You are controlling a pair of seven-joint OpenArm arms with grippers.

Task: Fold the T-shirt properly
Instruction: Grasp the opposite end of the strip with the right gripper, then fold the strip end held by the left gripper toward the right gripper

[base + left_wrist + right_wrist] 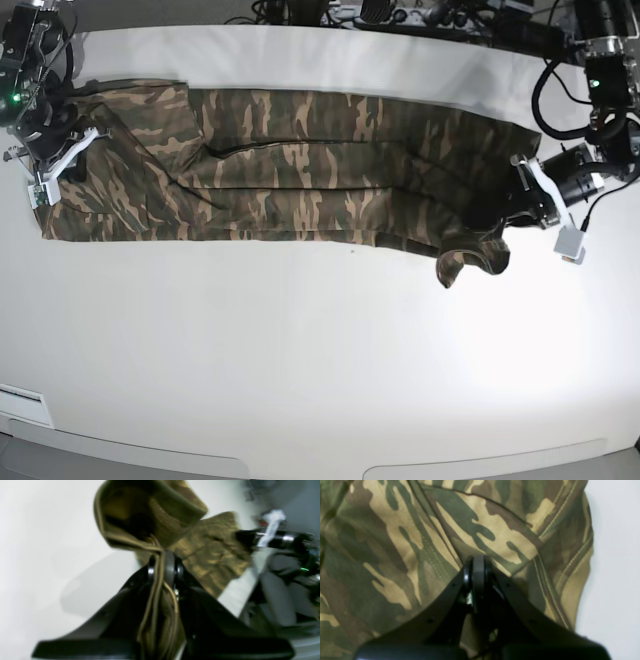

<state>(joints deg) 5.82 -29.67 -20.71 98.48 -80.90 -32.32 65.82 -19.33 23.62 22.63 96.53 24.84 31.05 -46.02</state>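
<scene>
T-shirt (300, 165) lay spread as long band across far half of table (300, 350). Left hand (162, 562) clenched on bunched hem at band's right end, cloth lifted, likely for fold. Right hand (476, 566) pinched shut at left end; whether cloth caught, cannot tell. Near table bare: ample room.
</scene>
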